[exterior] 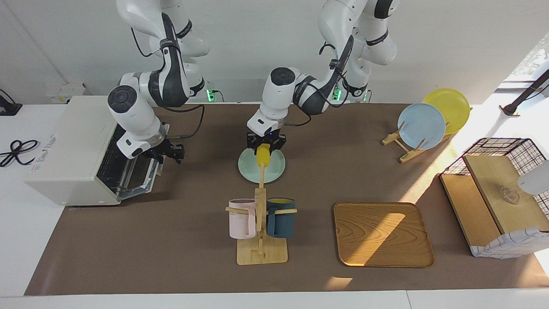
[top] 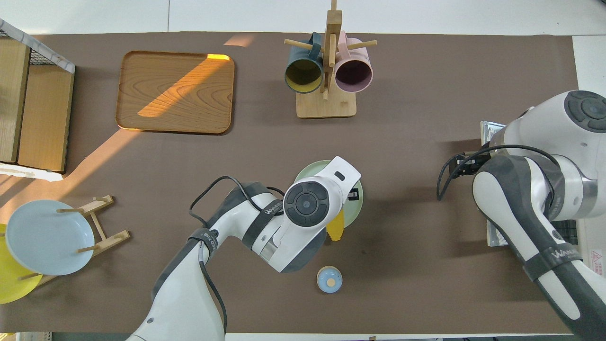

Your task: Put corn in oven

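Cream-white metal fills the left edge of the facing view: the oven [exterior: 68,146] stands at the right arm's end of the brown worktop [exterior: 180,240], and its dark-glass door [exterior: 139,178] hangs open at a slant with the wire rack showing inside. Just beside the door's upper edge, at centre-left of the frame, is the right gripper [exterior: 171,152]; it is apart, but whether it touches the door cannot be told. Near the upper middle of the frame the left gripper [exterior: 265,143] is clamped on the corn [exterior: 263,158], which is yellow and held level, low over a pale green plate [exterior: 274,171]. In the overhead view a small blue knobbed lid [top: 329,279] lies on the worktop nearer to the robots than that plate. Below the plate, at lower middle of the facing view, stands a wooden mug rack [exterior: 260,223] with a pink mug [exterior: 241,219] and a dark blue mug [exterior: 281,219] hung on its pegs. Further along, at lower right of centre, lies a wooden tray [exterior: 381,234], partly in sunlight. At upper right a light blue plate [exterior: 421,125] and a yellow plate [exterior: 450,103] lean upright in a wooden stand. At the right edge sits a wire basket [exterior: 527,150] with wooden boards in it.
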Action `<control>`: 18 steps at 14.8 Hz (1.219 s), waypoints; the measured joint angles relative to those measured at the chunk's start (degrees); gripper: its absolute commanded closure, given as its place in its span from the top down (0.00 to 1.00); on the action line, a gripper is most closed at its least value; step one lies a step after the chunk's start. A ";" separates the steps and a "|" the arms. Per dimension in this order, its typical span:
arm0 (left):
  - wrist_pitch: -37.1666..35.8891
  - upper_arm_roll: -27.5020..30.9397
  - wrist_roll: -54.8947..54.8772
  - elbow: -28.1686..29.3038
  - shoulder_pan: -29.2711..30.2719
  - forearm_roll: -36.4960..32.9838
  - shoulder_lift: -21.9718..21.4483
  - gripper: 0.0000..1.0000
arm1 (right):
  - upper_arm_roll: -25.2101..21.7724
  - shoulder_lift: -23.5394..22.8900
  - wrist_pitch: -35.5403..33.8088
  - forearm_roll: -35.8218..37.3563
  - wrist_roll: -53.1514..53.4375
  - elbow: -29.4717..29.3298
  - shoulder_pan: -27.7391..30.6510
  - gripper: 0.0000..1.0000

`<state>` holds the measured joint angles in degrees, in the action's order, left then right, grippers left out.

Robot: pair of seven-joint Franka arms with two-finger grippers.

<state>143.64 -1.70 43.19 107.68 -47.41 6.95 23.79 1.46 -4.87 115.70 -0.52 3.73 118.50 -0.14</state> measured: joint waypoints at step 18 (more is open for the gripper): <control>-18.32 1.60 -11.11 -4.11 11.42 -1.00 -10.41 1.00 | 0.37 2.04 11.42 -2.34 12.09 7.34 -13.72 0.29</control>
<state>125.33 -0.11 32.09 103.56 -35.98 5.95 13.39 1.82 -2.83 127.12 -2.86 15.82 125.83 -13.85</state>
